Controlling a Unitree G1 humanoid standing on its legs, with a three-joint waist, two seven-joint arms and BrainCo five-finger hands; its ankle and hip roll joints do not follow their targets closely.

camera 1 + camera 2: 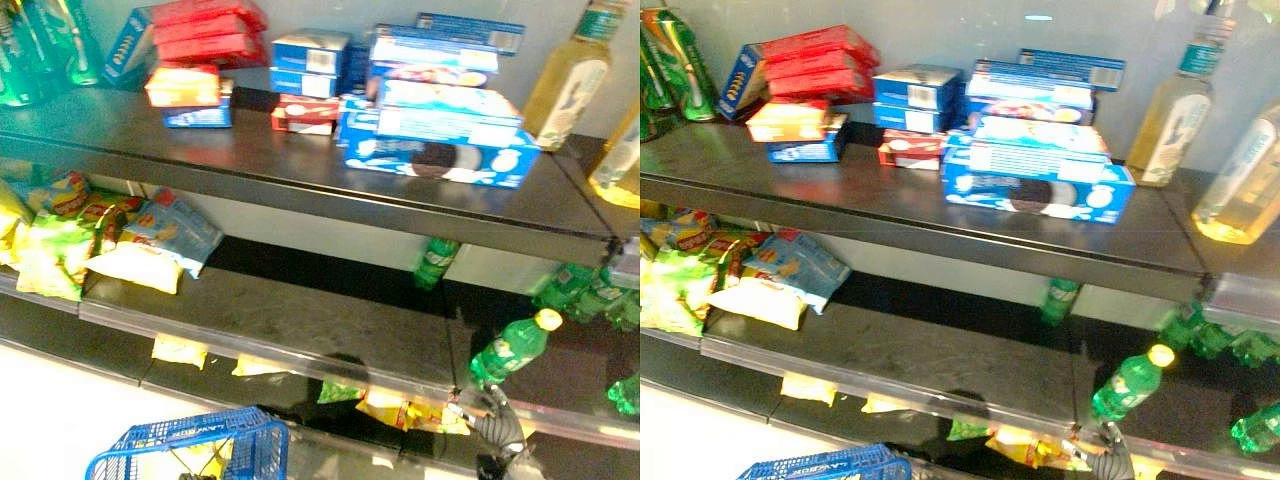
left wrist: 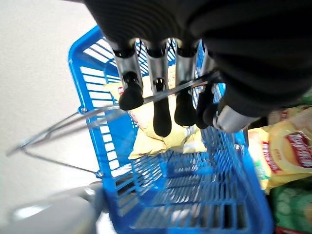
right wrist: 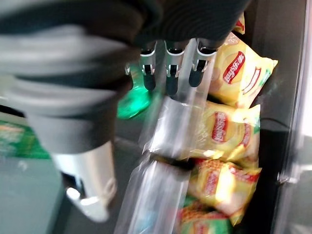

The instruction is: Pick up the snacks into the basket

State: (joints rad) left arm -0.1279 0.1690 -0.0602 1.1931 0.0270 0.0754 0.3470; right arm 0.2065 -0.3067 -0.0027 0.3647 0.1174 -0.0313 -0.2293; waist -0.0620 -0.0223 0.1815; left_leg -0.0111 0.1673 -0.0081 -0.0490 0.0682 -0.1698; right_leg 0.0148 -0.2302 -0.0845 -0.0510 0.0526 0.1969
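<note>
Your left hand [image 2: 161, 105] has its fingers curled over the thin wire handle [image 2: 73, 122] of the blue plastic mesh basket [image 2: 195, 204], which hangs low at the left in front of the shelving. Yellow snack bags [image 2: 146, 129] already lie inside the basket.

Your right hand [image 3: 168, 73] hangs by the front edge of the middle shelf with its fingers [image 3: 170, 80] short and bent, holding nothing that you can see. Just past them lie several yellow crisp packets with red labels [image 3: 229, 131] on the dark bottom shelf [image 1: 300, 390]. A clear plastic price strip [image 3: 165, 161] runs along the middle shelf's front edge, between your hand and those packets.

On the middle shelf [image 1: 330, 325], more yellow and green snack bags [image 1: 60, 235] and a pale blue packet [image 1: 175, 230] are piled at the left. Green plastic bottles [image 1: 510, 350] stand upright at the right.

The top shelf [image 1: 280, 160] carries blue biscuit boxes [image 1: 440, 130], red flat boxes [image 1: 205, 30] and tall bottles of yellow oil [image 1: 570, 85] at the right end.
</note>
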